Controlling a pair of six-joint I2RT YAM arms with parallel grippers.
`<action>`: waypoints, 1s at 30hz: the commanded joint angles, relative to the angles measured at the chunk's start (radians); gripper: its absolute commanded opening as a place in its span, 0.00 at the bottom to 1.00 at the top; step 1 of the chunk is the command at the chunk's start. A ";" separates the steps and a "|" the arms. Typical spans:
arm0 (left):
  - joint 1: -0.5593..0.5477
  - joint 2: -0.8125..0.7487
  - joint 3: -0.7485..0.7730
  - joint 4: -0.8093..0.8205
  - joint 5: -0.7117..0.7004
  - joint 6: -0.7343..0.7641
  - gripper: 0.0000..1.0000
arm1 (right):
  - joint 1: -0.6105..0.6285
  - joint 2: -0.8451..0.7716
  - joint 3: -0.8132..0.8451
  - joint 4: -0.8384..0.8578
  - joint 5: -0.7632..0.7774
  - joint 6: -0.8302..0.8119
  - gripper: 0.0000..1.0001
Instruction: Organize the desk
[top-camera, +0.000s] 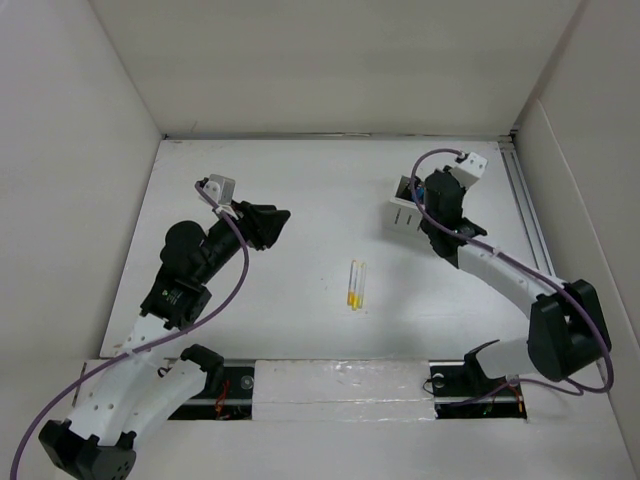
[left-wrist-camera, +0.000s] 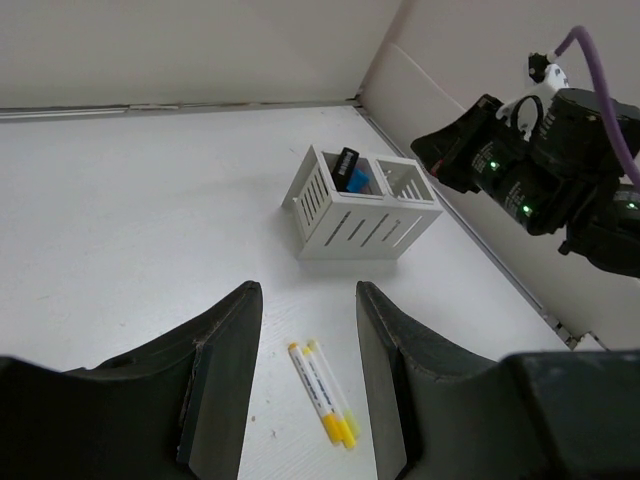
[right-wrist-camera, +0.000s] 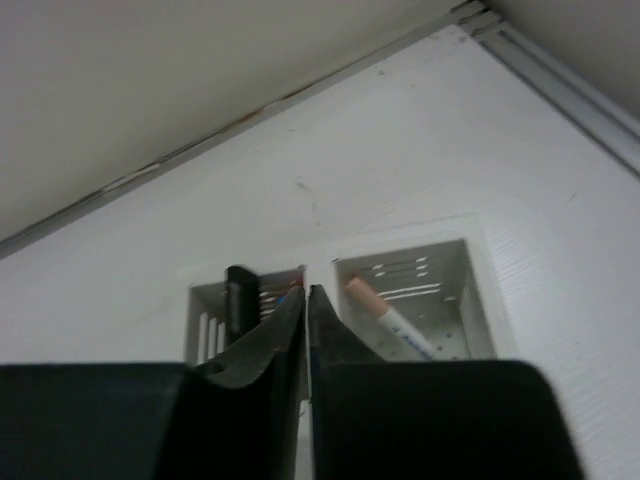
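Two arms stand at the near edge of the desk (top-camera: 300, 180), the big flat white top with white walls around it. The desk lies under both sets of jaws. A little way in, near the middle, two yellow-capped markers (top-camera: 357, 285) lie side by side, touching, flat on the desk. The left gripper (top-camera: 272, 222) hangs over the left part of the desk, well apart from the markers. Its jaws are partly open and hold nothing. In its own camera the markers show on the white top between the two dark fingers (left-wrist-camera: 225, 340), lower down and farther away than the tips. Farther back on the right sits a small white box with slots (left-wrist-camera: 360, 225). It has two parts. One part holds a black thing and a blue thing, and the other holds a pen with a pale cap (right-wrist-camera: 385, 315). The right gripper (right-wrist-camera: 306, 295) hangs just over this box. Its jaws are very narrow, with only a thin slit between them, and I see nothing in the slit. A metal rail (top-camera: 530, 220) runs along the right edge of the desk.
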 joint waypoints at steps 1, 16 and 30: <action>-0.003 -0.009 0.007 0.041 -0.002 0.005 0.39 | 0.081 -0.067 -0.040 -0.024 -0.146 0.028 0.04; -0.003 0.013 0.010 0.041 -0.002 0.007 0.39 | 0.462 0.059 -0.226 -0.114 -0.280 0.232 0.37; -0.003 0.007 0.010 0.043 -0.004 0.005 0.39 | 0.462 0.220 -0.156 -0.185 -0.261 0.268 0.30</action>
